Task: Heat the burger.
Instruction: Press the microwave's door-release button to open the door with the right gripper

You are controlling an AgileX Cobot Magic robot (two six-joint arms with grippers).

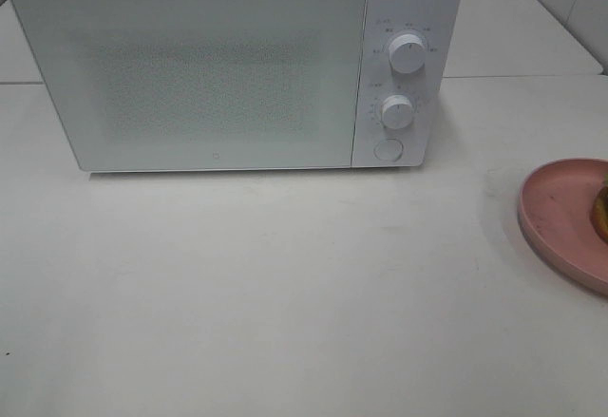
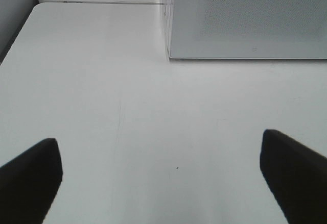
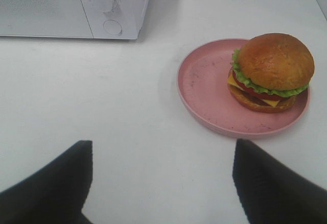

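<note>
From the high camera I see the microwave (image 1: 209,75), door closed, and the burger (image 1: 601,210) barely in frame on the pink plate (image 1: 556,213). My left gripper (image 2: 159,145) gapes wide, empty, with the microwave ahead. My right gripper (image 3: 162,150) is also spread wide and empty; the burger sits ahead of it, apart.

Open table (image 1: 285,284) between shut microwave (image 1: 209,66) and burger (image 3: 271,73)

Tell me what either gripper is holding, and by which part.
Nothing. The left gripper and right gripper are both open, with only table between their jaws; the burger sits untouched on the pink plate.
</note>
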